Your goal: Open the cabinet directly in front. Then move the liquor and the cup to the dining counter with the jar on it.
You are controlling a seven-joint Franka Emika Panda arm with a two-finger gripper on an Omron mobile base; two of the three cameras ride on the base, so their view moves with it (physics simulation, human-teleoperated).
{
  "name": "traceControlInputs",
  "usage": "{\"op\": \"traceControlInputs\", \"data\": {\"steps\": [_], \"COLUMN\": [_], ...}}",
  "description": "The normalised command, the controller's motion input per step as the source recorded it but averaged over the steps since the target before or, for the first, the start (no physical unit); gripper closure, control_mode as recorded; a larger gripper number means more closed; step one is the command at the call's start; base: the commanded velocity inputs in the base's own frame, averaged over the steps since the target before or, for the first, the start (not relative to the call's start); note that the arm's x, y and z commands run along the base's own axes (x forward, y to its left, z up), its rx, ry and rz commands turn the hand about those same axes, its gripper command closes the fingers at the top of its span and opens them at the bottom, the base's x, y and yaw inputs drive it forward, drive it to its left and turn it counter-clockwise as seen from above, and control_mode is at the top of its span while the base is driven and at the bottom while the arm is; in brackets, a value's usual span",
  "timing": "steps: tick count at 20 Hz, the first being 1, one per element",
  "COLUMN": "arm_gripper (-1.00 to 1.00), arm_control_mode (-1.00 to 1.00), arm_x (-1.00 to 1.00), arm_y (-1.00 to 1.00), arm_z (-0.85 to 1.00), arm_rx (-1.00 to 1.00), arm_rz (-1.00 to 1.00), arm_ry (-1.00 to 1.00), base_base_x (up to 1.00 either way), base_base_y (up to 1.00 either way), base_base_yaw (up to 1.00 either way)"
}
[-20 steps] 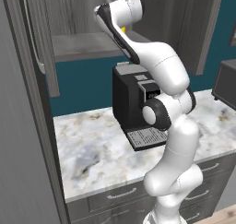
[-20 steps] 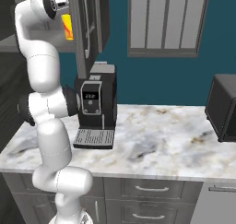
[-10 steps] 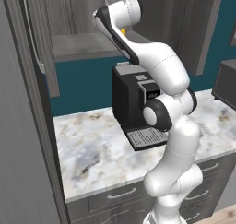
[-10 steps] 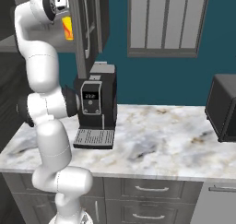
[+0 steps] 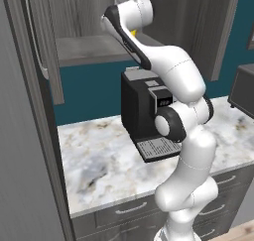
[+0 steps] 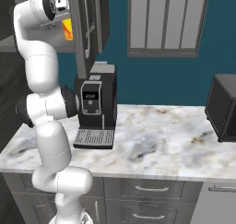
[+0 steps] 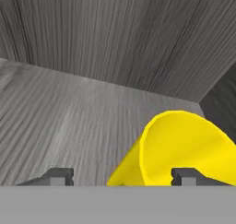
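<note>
The cup (image 7: 184, 149) stands on the floor of the open cabinet (image 5: 84, 49), near the front, beside the darker right side wall. In the hand view the gripper (image 7: 122, 176) sits low, its 2 dark tips well apart: the right tip lies over the cup's yellow wall or mouth, the left over bare shelf. The jaws stand wide, but whether they touch the cup I cannot tell — nothing looks clamped.

The cup looks light, rigid and smooth-walled, so it will likely slide or tip if nudged off-centre. A sensible hold pinches 1 wall across the rim, 1 finger inside and 1 outside; pressure can probably be modest.

Room is tight. The side wall is just beside the cup, the back wall well behind, and in the right base view the cup (image 6: 67, 28) shows beside the door's edge with its silver handle. The way out seems to be straight back toward the robot, clear of the coffee machine (image 5: 146, 113) below.
</note>
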Motion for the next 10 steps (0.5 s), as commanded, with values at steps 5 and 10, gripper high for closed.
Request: {"op": "traceControlInputs", "data": {"steps": [5, 10], "arm_gripper": [1.0, 1.0], "arm_control_mode": [-1.0, -1.0], "arm_x": [0.0, -0.17], "arm_y": [0.0, 0.0], "arm_z": [0.0, 0.0], "arm_rx": [0.0, 0.0], "arm_rz": [0.0, 0.0], "arm_ry": [0.0, -0.17], "base_base_x": [0.0, 0.0], "base_base_y": [0.0, 0.0], "base_base_yaw": [0.0, 0.0]}}
